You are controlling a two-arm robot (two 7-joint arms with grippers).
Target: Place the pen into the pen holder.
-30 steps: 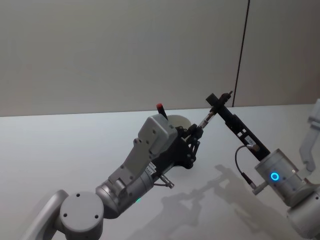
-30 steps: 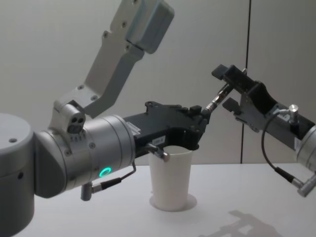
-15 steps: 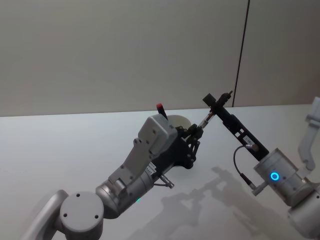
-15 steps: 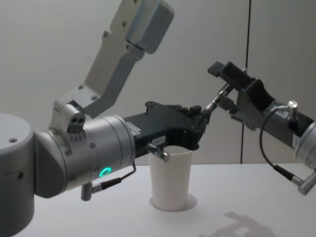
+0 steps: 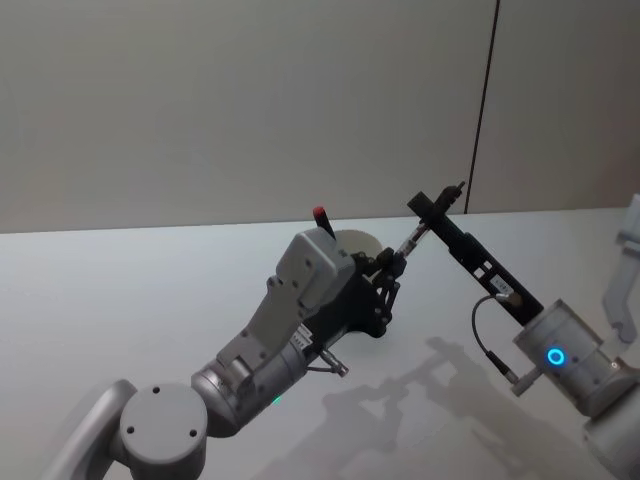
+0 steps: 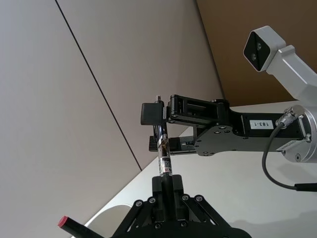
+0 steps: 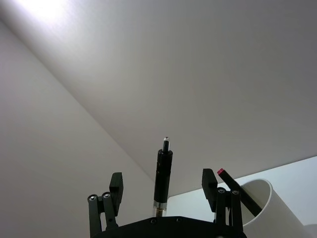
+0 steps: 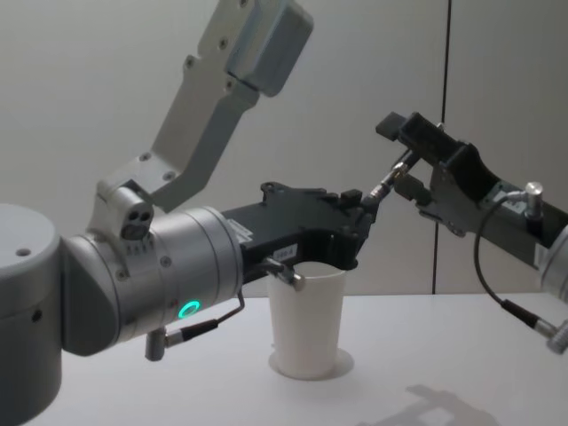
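A white worktop (image 5: 120, 290) stands before a plain grey wall. Near its middle sits the pen holder (image 8: 306, 321), a white tapered paper cup standing upright. In the head view most of the cup is hidden behind the left arm, with just its pale rim showing. A second pen with a red cap (image 5: 321, 216) leans inside the cup, its red end poking above the rim; the right wrist view shows it resting against the cup's inner wall.

The left gripper (image 8: 362, 206) reaches in from the left, held above the mouth of the cup. Its black fingers are closed on the lower end of the pen (image 6: 162, 148), a slim dark pen with a clear section and a printed label. The pen slants up and away from the left gripper, raised above the worktop and outside the cup.

The right gripper (image 8: 404, 146) comes in from the right, raised higher than the left one, and meets the pen's upper end. Its two black pads sit on either side of the pen's tip with space between them, so its fingers are spread and not clamped. In the right wrist view the pen rises between the two separated fingers (image 7: 116, 185) without touching either.
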